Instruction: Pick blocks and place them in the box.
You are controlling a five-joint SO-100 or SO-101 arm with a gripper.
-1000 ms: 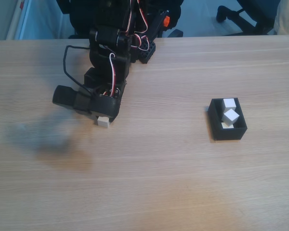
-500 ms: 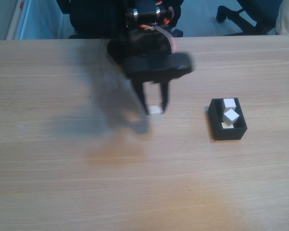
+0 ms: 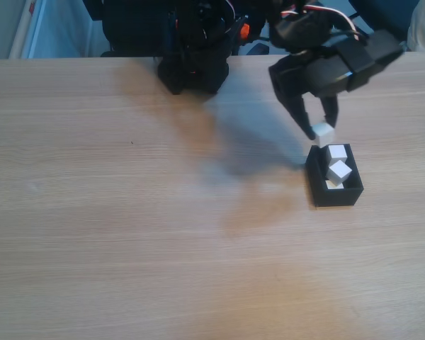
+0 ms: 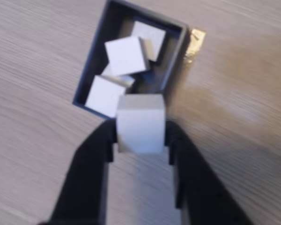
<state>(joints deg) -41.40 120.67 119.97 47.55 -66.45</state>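
My black gripper (image 3: 320,129) hangs just above the far end of the black box (image 3: 317,185), shut on a white block (image 3: 324,130). In the wrist view the held block (image 4: 140,123) sits clamped between the two fingers of the gripper (image 4: 140,133), over the near rim of the box (image 4: 174,61). Inside the box lie several white blocks (image 4: 126,55), one tilted on top of the others. In the fixed view two of them (image 3: 338,170) show clearly in the box and a third peeks out below.
The arm's base (image 3: 195,49) stands at the table's far edge, left of the gripper. A wooden table (image 3: 127,234) stretches wide to the left and front. Chair legs (image 3: 354,21) show on the floor behind the table.
The gripper has swung right with the block, from mid-table to just above the box's far end. A second ago it was low on the table at the left, closing on that block.
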